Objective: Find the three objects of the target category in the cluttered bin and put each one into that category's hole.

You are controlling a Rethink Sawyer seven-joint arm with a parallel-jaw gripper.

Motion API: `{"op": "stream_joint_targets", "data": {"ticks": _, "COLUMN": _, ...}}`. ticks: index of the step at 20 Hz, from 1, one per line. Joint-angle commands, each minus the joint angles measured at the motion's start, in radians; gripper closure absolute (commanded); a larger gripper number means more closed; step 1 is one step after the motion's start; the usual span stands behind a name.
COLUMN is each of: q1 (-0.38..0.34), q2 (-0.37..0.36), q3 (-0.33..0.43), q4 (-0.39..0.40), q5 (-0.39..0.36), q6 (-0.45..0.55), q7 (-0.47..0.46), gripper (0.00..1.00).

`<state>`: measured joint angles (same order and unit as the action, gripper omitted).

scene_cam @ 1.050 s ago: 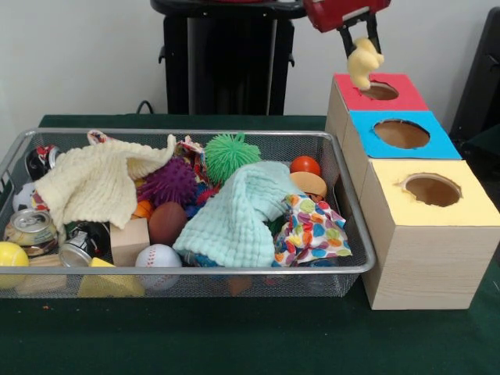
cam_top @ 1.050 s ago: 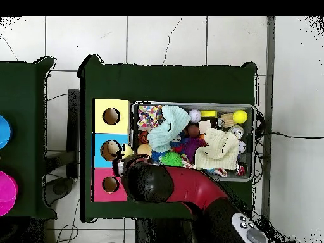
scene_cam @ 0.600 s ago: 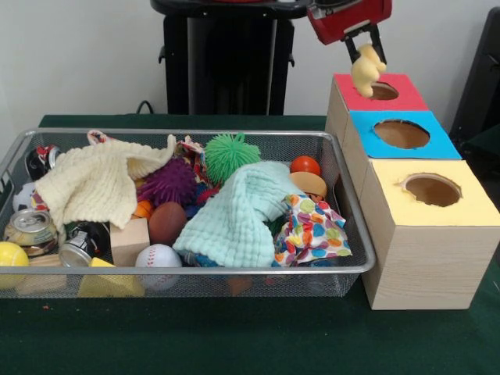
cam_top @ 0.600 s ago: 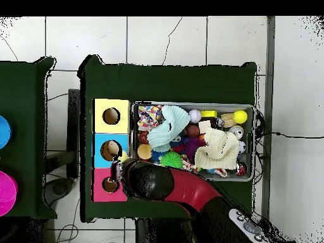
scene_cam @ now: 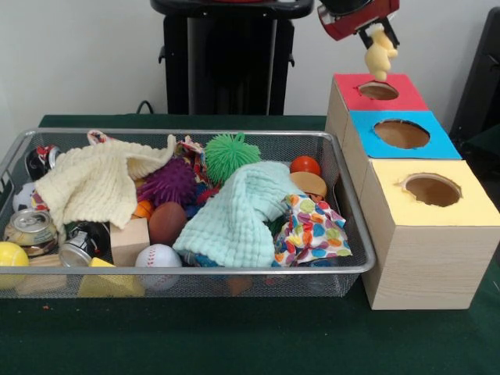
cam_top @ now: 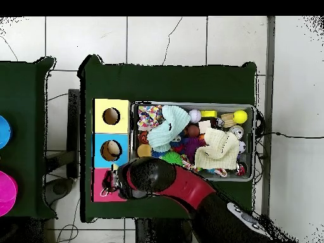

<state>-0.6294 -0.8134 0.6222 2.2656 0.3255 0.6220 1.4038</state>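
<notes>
My gripper [scene_cam: 378,30] hangs at the top right of the front view, shut on a pale yellow soft object [scene_cam: 380,55] that dangles just above the hole of the red box [scene_cam: 397,99]. In the overhead view my gripper [cam_top: 111,182] covers the hole of the red box [cam_top: 99,192], and the held object is hidden there. The wire bin [scene_cam: 344,195] holds a cream cloth [scene_cam: 94,183], a mint cloth [scene_cam: 234,215], a multicoloured dotted cloth [scene_cam: 312,230], a green spiky ball [scene_cam: 231,153], a purple spiky ball [scene_cam: 168,182], a baseball [scene_cam: 158,257] and cans [scene_cam: 31,230].
A blue box [scene_cam: 400,134] and a yellow box [scene_cam: 431,191], each with a round hole, stand in a row with the red one, right of the bin. A wooden block [scene_cam: 130,240] and a yellow ball [scene_cam: 11,255] lie near the bin's front left.
My gripper has moved right and farther back with the yellow object, from the near edge of the red box's hole to directly above it.
</notes>
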Motion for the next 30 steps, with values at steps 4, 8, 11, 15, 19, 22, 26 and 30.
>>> {"op": "stream_joint_targets", "data": {"ticks": 4, "q1": 0.023, "q2": 0.070, "q3": -0.038, "q4": -0.117, "q5": 0.110, "q6": 0.177, "q7": 0.242, "gripper": 1.00}}
{"op": "stream_joint_targets", "data": {"ticks": 8, "q1": 0.017, "q2": 0.077, "q3": -0.035, "q4": -0.103, "q5": 0.118, "q6": 0.159, "q7": 0.212, "gripper": 1.00}}
{"op": "stream_joint_targets", "data": {"ticks": 11, "q1": 0.016, "q2": 0.082, "q3": -0.040, "q4": -0.106, "q5": 0.113, "q6": 0.165, "q7": 0.201, "gripper": 1.00}}
{"op": "stream_joint_targets", "data": {"ticks": 15, "q1": 0.021, "q2": 0.091, "q3": -0.052, "q4": -0.118, "q5": 0.093, "q6": 0.178, "q7": 0.195, "gripper": 1.00}}
{"op": "stream_joint_targets", "data": {"ticks": 19, "q1": 0.028, "q2": 0.095, "q3": -0.074, "q4": -0.134, "q5": 0.065, "q6": 0.193, "q7": 0.190, "gripper": 1.00}}
{"op": "stream_joint_targets", "data": {"ticks": 22, "q1": 0.032, "q2": 0.099, "q3": -0.087, "q4": -0.144, "q5": 0.051, "q6": 0.193, "q7": 0.183, "gripper": 1.00}}
{"op": "stream_joint_targets", "data": {"ticks": 26, "q1": 0.029, "q2": 0.102, "q3": -0.094, "q4": -0.143, "q5": 0.043, "q6": 0.165, "q7": 0.163, "gripper": 1.00}}
{"op": "stream_joint_targets", "data": {"ticks": 30, "q1": 0.024, "q2": 0.102, "q3": -0.089, "q4": -0.127, "q5": 0.046, "q6": 0.131, "q7": 0.145, "gripper": 1.00}}
